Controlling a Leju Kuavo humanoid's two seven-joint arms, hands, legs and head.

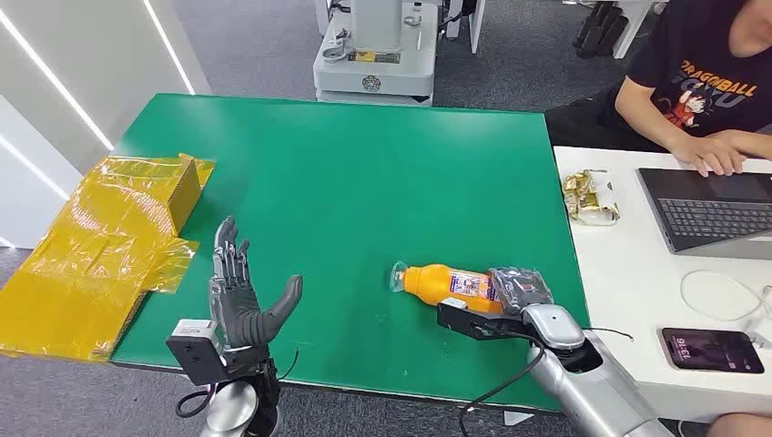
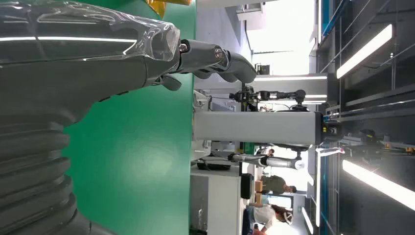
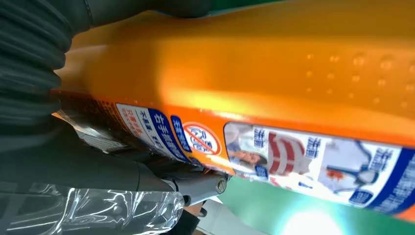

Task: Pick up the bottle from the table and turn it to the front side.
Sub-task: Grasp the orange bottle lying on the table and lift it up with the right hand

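Now: seat the grip before lifting the bottle

Nearest, the right hand [image 1: 521, 289] lies over the base end of the orange bottle [image 1: 451, 283], which rests on its side on the green table [image 1: 364, 173]. Its dark fingers [image 1: 533, 284] drape across the bottle's body, and in the right wrist view the bottle [image 3: 254, 73] presses close against the palm, with the thumb [image 3: 195, 186] on the side away from the printed label [image 3: 313, 161]. The fingers look closed around the bottle, though I cannot tell how firmly they bear on it. The bottle does not look lifted: its clear cap [image 1: 398, 276] points away from the fingers, low on the table.

To do this step well, I judge the hold should be snug all round before any lift, since the smooth body could roll between the fingers. A slow rise, with the bottle kept level, would spare the cap end from dragging. The turn toward the front side should come only once the bottle is off the table.

Further off, the left hand [image 1: 238, 296] stands with fingers spread wide and holds nothing, well apart from the bottle. Beyond its fingertips lies yellow wrapping [image 1: 100, 246].
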